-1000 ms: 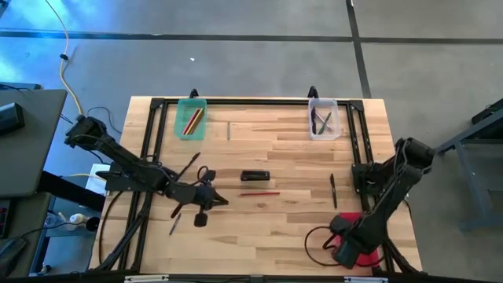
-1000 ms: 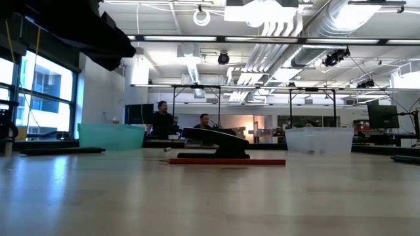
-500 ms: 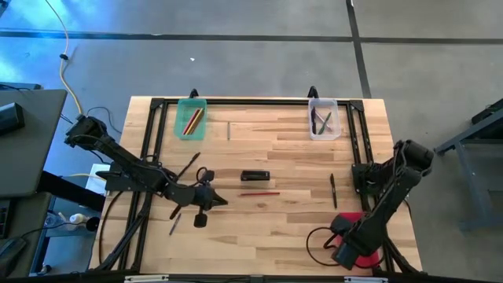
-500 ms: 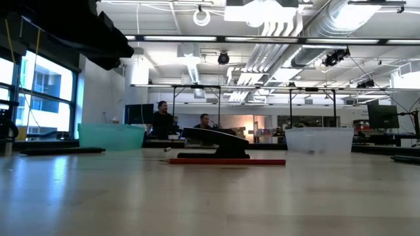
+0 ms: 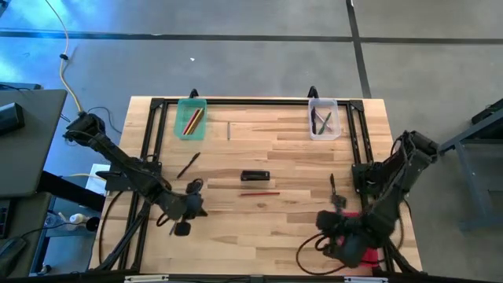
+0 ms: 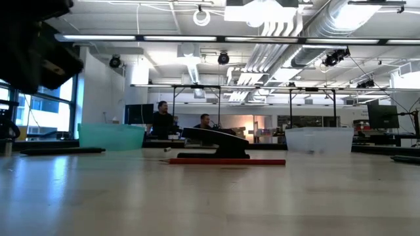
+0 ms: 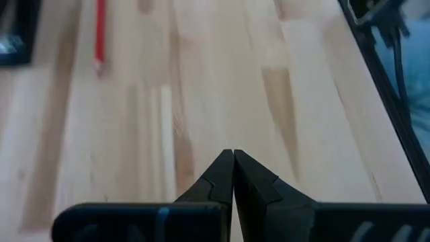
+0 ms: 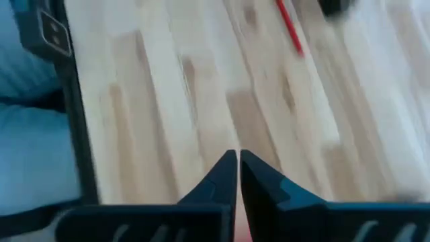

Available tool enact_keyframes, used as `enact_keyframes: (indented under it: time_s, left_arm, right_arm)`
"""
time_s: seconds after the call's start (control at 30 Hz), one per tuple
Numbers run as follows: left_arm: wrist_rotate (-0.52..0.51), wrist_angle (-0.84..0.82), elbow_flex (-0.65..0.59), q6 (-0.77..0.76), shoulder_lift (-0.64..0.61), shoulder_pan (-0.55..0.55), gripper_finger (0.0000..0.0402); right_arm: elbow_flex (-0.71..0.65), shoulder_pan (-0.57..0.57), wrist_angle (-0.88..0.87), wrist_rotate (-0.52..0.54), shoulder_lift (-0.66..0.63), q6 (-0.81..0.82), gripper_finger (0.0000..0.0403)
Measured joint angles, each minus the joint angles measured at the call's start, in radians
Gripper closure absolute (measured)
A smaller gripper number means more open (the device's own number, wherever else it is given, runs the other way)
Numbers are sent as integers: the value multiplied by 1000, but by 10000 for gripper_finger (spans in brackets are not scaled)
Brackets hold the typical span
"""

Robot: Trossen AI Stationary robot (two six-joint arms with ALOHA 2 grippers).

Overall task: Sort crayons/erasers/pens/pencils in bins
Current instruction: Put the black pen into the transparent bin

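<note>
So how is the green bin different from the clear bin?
The green bin is see-through green and stands at the table's far left corner; the clear bin has no colour and stands at the far right. The green bin holds thin red and yellowish sticks; the clear bin holds dark ones. Both are small, shallow rectangles against the table's far edge.

Left gripper (image 7: 233, 161) and right gripper (image 8: 238, 165) both closed, empty.

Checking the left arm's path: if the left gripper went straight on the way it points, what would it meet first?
Mostly bare wooden table. The shut left gripper points past the thin red pencil, which lies off to one side; depth is unclear.
</note>
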Motion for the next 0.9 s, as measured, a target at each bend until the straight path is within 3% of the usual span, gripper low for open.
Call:
enact_keyframes:
  time_s: [0.2, 0.43, 0.63, 0.77, 0.9]
  left_arm:
    - [-13, -93, 6, -134, 0, -94, 401]
    - [-21, -503, 167, -485, 20, -179, 401]
    - [28, -654, 247, -755, 47, -251, 390]
    - [31, -657, 248, -850, 47, -303, 363]
    - [22, -658, 248, -905, 47, -338, 336]
  right_arm:
    - [-218, -170, 477, -28, -26, -432, 400]
    - [-449, -371, 1039, -196, -26, -758, 402]
    - [-516, -405, 1126, -144, -26, -835, 402]
    - [-535, -406, 1106, -77, 8, -809, 397]
    - [-536, -428, 1083, -76, 77, -791, 366]
